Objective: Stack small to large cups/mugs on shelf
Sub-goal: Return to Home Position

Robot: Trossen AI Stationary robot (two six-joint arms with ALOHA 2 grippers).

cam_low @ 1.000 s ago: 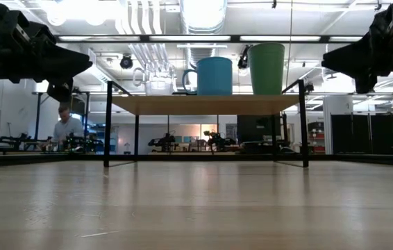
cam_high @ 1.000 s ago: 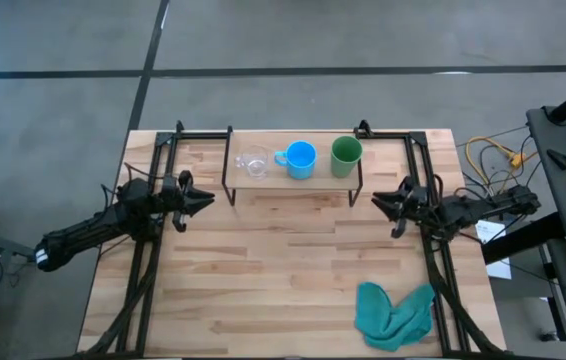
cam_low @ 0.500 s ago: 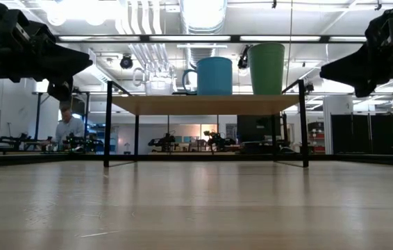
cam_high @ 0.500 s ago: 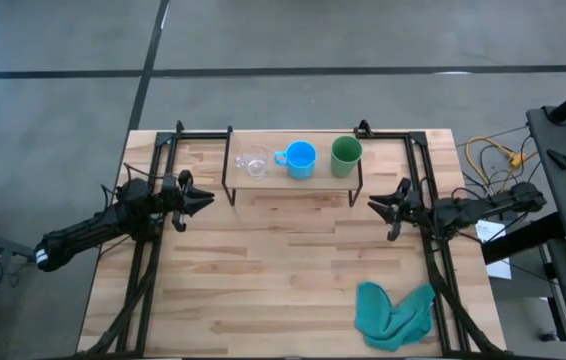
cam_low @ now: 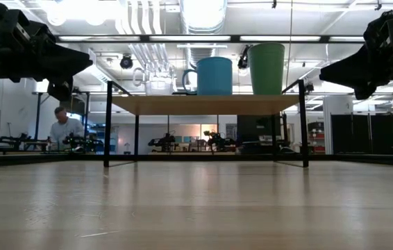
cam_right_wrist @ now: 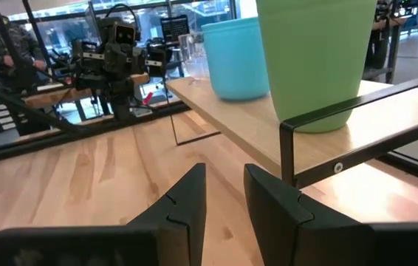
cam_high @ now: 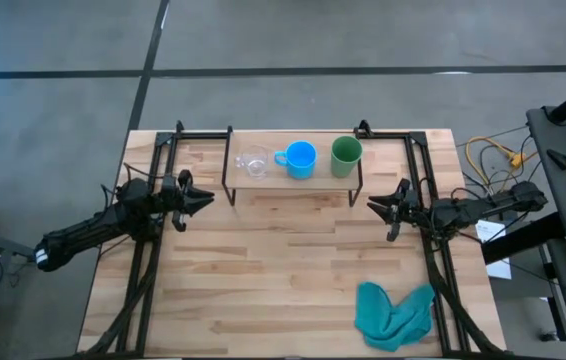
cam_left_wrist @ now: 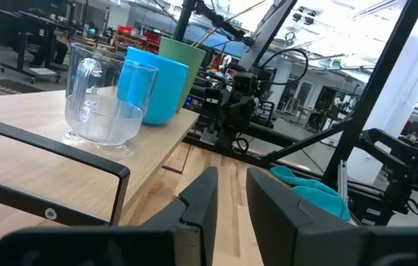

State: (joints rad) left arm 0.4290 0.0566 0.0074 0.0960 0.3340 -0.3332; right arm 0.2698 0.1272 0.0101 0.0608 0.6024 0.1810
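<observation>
Jaws of the left gripper (cam_high: 205, 200) stand narrowly parted with nothing between them, and those of the right gripper (cam_high: 373, 207) show the same slim gap, also empty. Each gripper hangs above the table (cam_high: 283, 270), just off one end of the shelf (cam_high: 318, 180): the left one beside the shelf's left legs, the right one beside its right legs, both pointing inward toward each other and neither touching the rack. On the shelf's board the three vessels stand upright in a row, well clear of both grippers. The small clear glass cup (cam_high: 253, 163) is at the left end, the blue mug (cam_high: 301, 159) sits in the middle with its handle turned toward the glass, and the green cup (cam_high: 346, 155) is at the right end near the corner. From the left wrist view the glass is the nearest vessel, with the blue mug and green cup lined up behind it; from the right wrist view the green cup is nearest, close to the wire frame at the shelf's edge. A crumpled teal cloth (cam_high: 393, 313) lies on the table's near right part, well apart from the shelf and below the right arm. Nothing lies between the two grippers on the light wooden planks. Cables (cam_high: 493, 155) trail off the table's right side over a grey floor. Beyond the table the low view shows a workshop with ceiling ducts, benches and a person (cam_low: 61, 126) at a far bench.
</observation>
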